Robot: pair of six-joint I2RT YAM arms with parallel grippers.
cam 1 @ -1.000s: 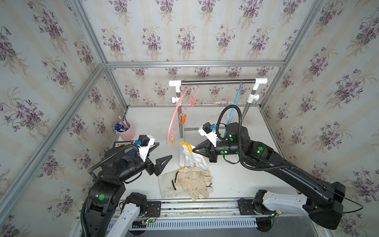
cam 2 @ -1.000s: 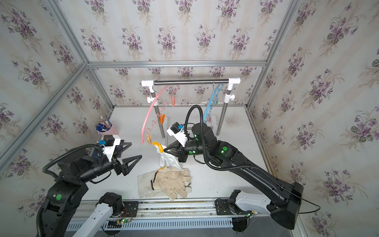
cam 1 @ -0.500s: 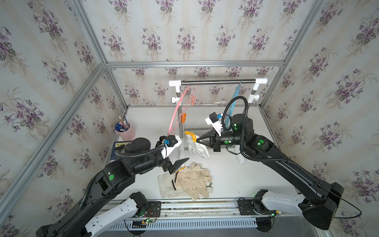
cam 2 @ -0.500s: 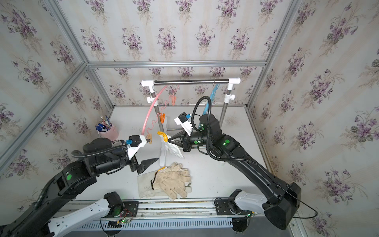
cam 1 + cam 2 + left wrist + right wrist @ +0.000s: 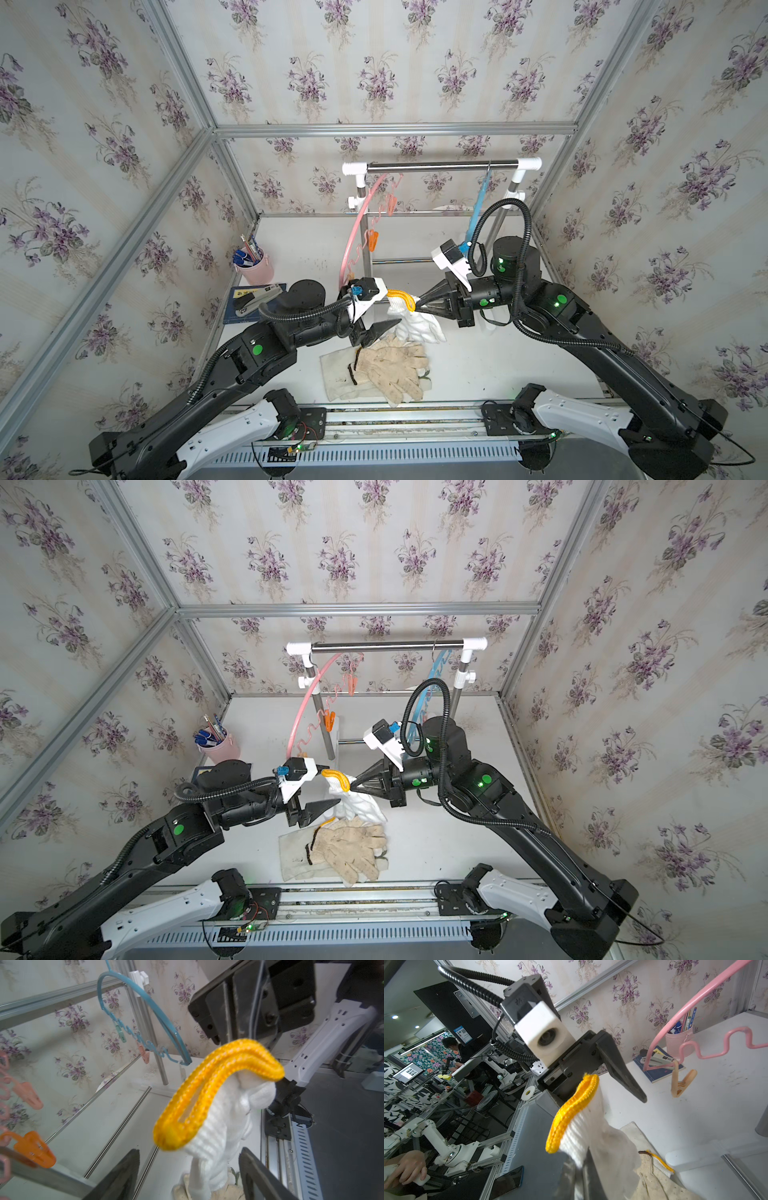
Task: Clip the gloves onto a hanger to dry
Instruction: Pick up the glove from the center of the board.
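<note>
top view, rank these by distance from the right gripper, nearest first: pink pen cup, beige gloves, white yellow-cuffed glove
1. white yellow-cuffed glove, held by its cuff in the right gripper
2. beige gloves, lying in the pile just robot-side of it
3. pink pen cup, far off on the robot's left

White glove hangs between the spread jaws of the left gripper, gaps either side; pink hanger off to the left, glove pile beneath, bare table to the right.

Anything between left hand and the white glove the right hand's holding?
Nothing visible. The left hand is open, the white glove hanging right ahead of its spread fingers. The right hand pinches it just under the yellow cuff, on the far side.
</note>
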